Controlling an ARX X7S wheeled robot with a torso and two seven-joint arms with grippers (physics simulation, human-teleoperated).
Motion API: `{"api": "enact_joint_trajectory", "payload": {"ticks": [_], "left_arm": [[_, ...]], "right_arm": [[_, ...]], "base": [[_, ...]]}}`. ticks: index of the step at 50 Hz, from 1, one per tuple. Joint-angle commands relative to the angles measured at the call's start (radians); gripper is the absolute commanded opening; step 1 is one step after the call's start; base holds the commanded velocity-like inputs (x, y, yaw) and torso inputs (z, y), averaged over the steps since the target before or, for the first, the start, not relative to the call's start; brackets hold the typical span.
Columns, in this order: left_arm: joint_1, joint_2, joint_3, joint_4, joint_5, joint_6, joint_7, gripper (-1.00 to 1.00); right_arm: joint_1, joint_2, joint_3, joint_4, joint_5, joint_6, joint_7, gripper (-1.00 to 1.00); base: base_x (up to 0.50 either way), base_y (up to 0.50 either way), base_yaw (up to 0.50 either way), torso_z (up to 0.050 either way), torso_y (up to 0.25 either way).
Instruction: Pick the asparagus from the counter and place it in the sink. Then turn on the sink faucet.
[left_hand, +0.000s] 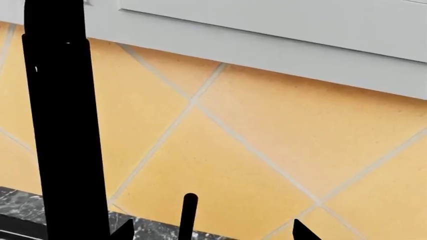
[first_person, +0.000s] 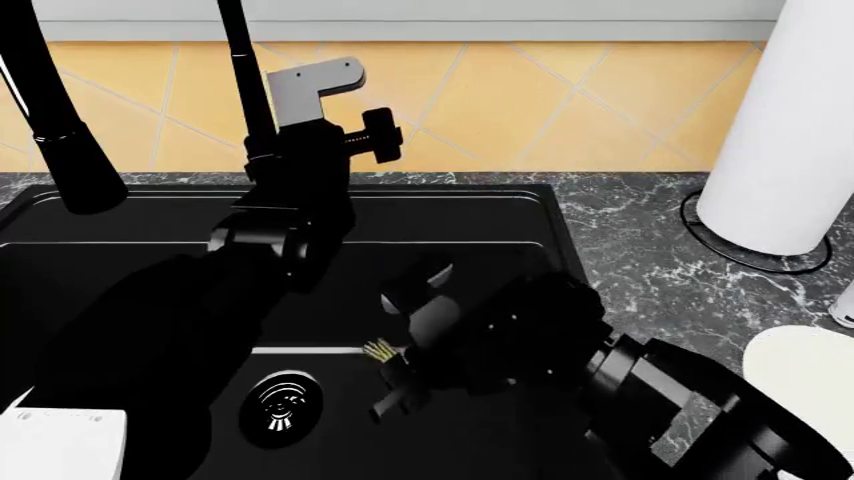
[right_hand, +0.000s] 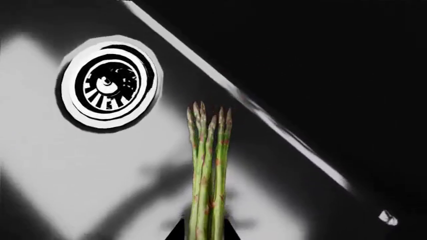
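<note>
Right hand (right_hand: 203, 231) is closed on the asparagus (right_hand: 208, 170) above the sink (first_person: 134, 270); spear tips are directed lengthwise away from it, beside the drain (right_hand: 109, 82). Left hand (left_hand: 210, 232) is spread open, holding nothing, near the faucet (left_hand: 63, 125).

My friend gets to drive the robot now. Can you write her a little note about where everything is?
Right gripper: down inside the sink, shut on the asparagus. The spears point toward the drain; it cannot be told whether they touch the sink floor.
Left gripper: up by the sink faucet, fingers open, holding nothing, with the small lever between them.
Done: asparagus carried off the counter and over the basin.
Left: let the asparagus go in the sink, pull the right arm out, then work the lever to turn the water on.
</note>
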Motion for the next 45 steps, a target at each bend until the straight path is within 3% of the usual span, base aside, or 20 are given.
{"api": "enact_joint_trajectory", "payload": {"ticks": [1, 25, 26, 45], "left_arm": [[0.005, 0.000, 0.001, -0.003, 0.002, 0.001, 0.003, 1.00], [0.010, 0.000, -0.002, 0.001, 0.007, 0.003, 0.000, 1.00], [0.010, 0.000, -0.001, 0.002, 0.007, 0.005, 0.001, 1.00], [0.009, 0.000, -0.001, -0.003, 0.005, 0.002, 0.003, 1.00]], "right_arm": [[-0.021, -0.016, -0.048, 0.008, -0.026, 0.009, -0.041, -1.00], [-0.032, -0.020, -0.088, 0.029, -0.035, 0.006, -0.097, -1.00], [-0.029, -0.019, -0.084, 0.027, -0.031, 0.008, -0.098, 1.00], [0.006, 0.064, 0.010, -0.114, 0.072, 0.048, -0.018, 1.00]], "base": [[0.00, 0.00, 0.00, 0.000, 0.010], [0.00, 0.00, 0.00, 0.000, 0.000], [0.00, 0.00, 0.00, 0.000, 0.000], [0.00, 0.00, 0.00, 0.000, 0.000]]}}
